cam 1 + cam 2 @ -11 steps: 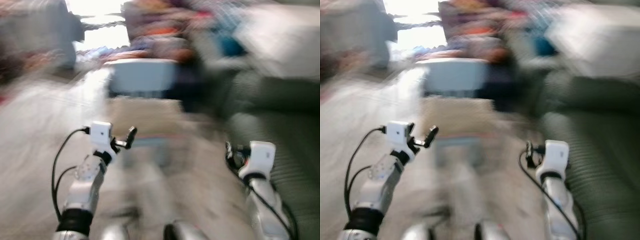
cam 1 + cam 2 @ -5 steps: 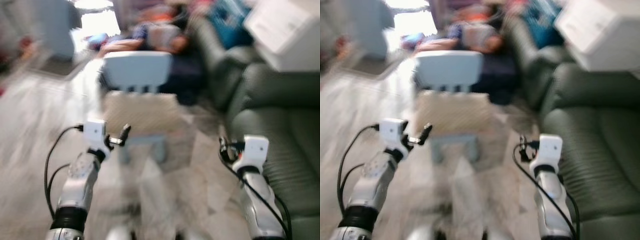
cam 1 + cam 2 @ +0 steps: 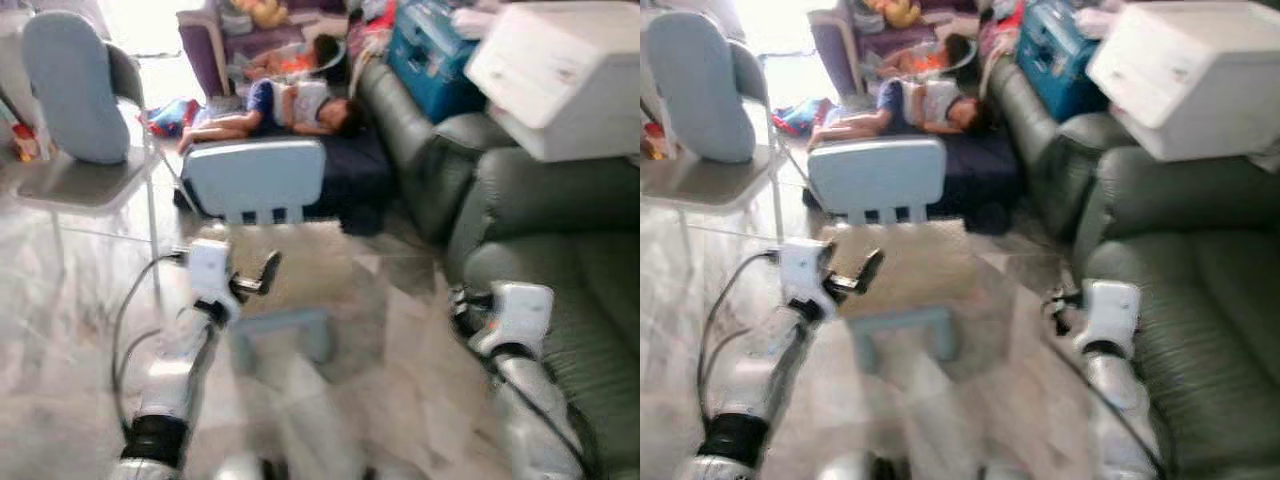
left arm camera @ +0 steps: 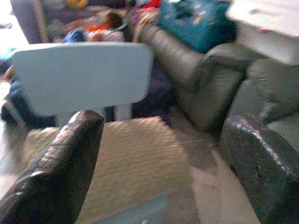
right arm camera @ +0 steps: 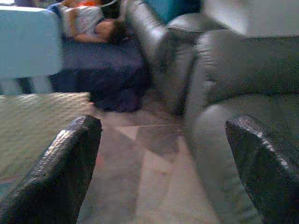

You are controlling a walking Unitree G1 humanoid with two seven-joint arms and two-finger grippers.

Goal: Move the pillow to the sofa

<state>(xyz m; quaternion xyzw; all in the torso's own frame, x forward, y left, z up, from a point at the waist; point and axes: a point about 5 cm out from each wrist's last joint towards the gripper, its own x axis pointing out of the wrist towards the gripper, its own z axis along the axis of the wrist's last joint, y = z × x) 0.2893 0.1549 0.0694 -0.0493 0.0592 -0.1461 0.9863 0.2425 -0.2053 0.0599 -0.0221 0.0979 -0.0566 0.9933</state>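
Observation:
A tan woven pillow (image 3: 305, 262) lies on the seat of a small pale-blue chair (image 3: 255, 178) straight ahead on the floor. My left gripper (image 3: 266, 274) is raised over the pillow's left edge and stands open with nothing in it; the left wrist view shows the pillow (image 4: 126, 163) just beyond its fingers (image 4: 60, 163). My right gripper (image 3: 1055, 305) hovers open and holds nothing, between the chair and the dark green sofa (image 3: 545, 265) on the right. In the right wrist view the pillow (image 5: 37, 121) lies to one side and the sofa (image 5: 233, 93) to the other.
A big white box (image 3: 560, 70) rests on the sofa's back, with a blue bag (image 3: 430, 50) behind it. A person (image 3: 290, 105) lies on a dark mattress (image 3: 350, 175) behind the small chair. A grey chair (image 3: 70, 100) stands at the far left. The floor is pale tile.
The camera has turned and steadied, so the picture is sharper and the grey chair has come into clearer view on the left. Both arms stay raised with grippers open.

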